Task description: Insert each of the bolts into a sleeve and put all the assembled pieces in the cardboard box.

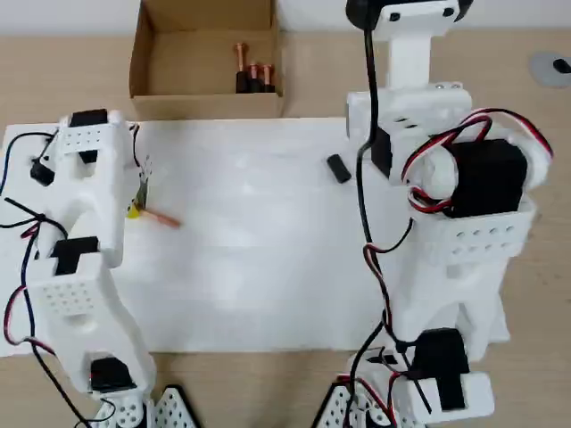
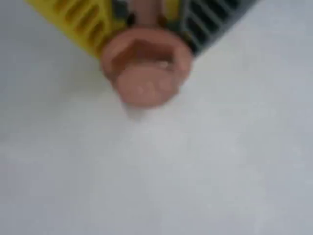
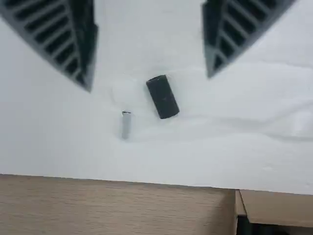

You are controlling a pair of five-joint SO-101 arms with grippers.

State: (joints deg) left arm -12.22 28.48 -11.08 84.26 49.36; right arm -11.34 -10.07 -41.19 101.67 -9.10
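A copper bolt [image 1: 161, 218] is held above the white mat, and my left gripper [image 1: 138, 201] is shut on its shank. Up close, the bolt's head [image 2: 145, 72] sits just beyond the tips of a yellow finger [image 2: 80, 22] and a dark one. A black sleeve [image 1: 337, 168] lies on the mat near the right arm. My right gripper [image 3: 149, 39] hangs open above the sleeve [image 3: 163, 96], its two dark fingers [image 3: 58, 34] spread to either side. The cardboard box [image 1: 143, 67] stands at the back and holds three assembled pieces [image 1: 253, 76] in its right corner.
The white mat [image 1: 259, 267] covers the middle of the wooden table. A small grey pin-like thing [image 3: 125, 125] lies on the mat beside the sleeve. A round grey object [image 1: 551, 66] sits at the far right edge.
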